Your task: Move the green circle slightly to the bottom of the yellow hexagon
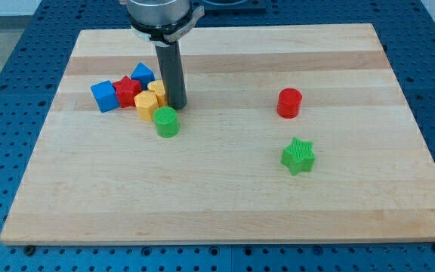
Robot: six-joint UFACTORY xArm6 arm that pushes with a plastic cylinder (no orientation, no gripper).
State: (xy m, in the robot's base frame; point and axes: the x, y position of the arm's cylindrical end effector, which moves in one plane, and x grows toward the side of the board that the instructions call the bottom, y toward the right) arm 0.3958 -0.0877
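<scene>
**Q:** As the scene is drawn, which step is shown, and where are the task's things placed?

**A:** The late positioning step is judged to be shown. The green circle (167, 122) is seen just below and to the view's right of the yellow hexagon (146, 105), touching it or nearly so. My tip (176, 106) is planted just above the green circle and just to the right of the yellow blocks. No jaws are fitted to the rod, so nothing is spread, pressed together or pinched; only a push can be given. Whether the tip is in contact with the circle cannot be told.

**Q:** What is called for next?

**A:** Little is judged to be left. A short nudge toward the view's left would be needed to bring the circle squarely under the hexagon, and the clustered blocks should not be disturbed.

**Q:** How many of each thing are counted?

**A:** Eight blocks are counted on the wooden board (225, 204). Two are green: the circle and a green star (298, 156). Two are yellow: the hexagon and a second yellow block (158, 91), partly hidden. Two are red: a red cylinder (289, 103) and a red block (127, 91) in the cluster. Two are blue: a blue cube (105, 96) and a blue block (142, 75) behind.
</scene>
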